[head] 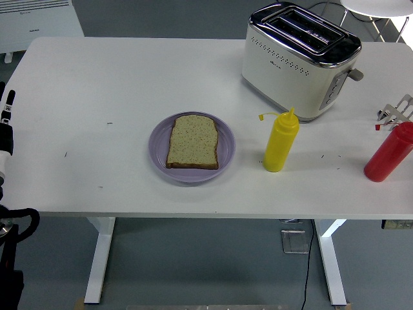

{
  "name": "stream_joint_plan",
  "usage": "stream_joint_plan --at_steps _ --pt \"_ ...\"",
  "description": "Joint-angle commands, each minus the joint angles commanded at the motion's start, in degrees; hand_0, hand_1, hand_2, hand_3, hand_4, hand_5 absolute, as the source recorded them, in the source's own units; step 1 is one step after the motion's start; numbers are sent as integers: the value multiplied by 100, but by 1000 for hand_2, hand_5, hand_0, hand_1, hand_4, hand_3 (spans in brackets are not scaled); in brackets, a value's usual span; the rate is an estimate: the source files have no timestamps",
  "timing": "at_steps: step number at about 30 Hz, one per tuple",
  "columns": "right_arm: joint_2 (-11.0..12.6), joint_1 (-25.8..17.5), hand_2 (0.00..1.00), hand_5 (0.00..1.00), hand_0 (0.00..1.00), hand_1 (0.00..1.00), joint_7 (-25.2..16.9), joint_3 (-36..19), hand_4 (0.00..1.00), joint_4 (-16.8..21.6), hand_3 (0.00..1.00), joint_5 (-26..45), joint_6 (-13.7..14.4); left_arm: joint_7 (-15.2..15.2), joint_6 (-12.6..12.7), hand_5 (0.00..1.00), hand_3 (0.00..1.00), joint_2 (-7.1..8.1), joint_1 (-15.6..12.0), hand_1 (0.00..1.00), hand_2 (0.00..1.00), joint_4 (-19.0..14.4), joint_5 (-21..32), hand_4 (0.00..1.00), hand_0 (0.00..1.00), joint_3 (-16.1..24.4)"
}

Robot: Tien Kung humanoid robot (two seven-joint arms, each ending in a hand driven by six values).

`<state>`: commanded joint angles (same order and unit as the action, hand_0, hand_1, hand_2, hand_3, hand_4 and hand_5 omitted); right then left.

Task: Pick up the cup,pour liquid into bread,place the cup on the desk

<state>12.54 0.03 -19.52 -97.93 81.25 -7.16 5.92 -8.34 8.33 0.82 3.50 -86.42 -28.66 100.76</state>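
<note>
Lilac round plate [157, 150] sits near the middle of the white table [97, 84], holding one slice of speckled brown bread [193, 141], flat, crust darker at the edges. Just right of the plate stands a yellow squeeze bottle [281, 143], upright, soft-looking plastic, pointed nozzle with its small cap hanging off to the left. At the far right, partly cut by the edge, a red squeeze bottle [389, 153] of the same shape stands upright; behind it a bit of bent metal [395, 112], too cropped to identify. Far right of the table: a cream two-slot toaster [299, 59] with a shiny chrome top, slots showing nothing inside, lever on its right end. No cup shows; the two bottles are the only pourable vessels. Left arm [5, 135] shows only as a black-and-white sliver at the left edge, off the table's side, touching nothing; cannot tell how its hand is set. Tabletop is smooth, with a few small dark specks.
</note>
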Motion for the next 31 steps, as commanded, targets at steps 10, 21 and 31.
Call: stream_joint_plan --at_steps 10,21,31 --pt "1 -21 675 470 761 670 -1 27 460 -8 634 9 8 2 3 998 745 0 -24 770 775 9 0 463 804 -43" --pt "-9 -24 669 470 757 667 6 55 459 -9 632 11 1 3 4 998 745 3 -39 770 775 5 -1 461 804 -48" --pt "-20 -19 663 470 755 662 15 25 458 -12 632 10 4 6 10 998 745 10 -34 771 775 7 -6 461 804 -23"
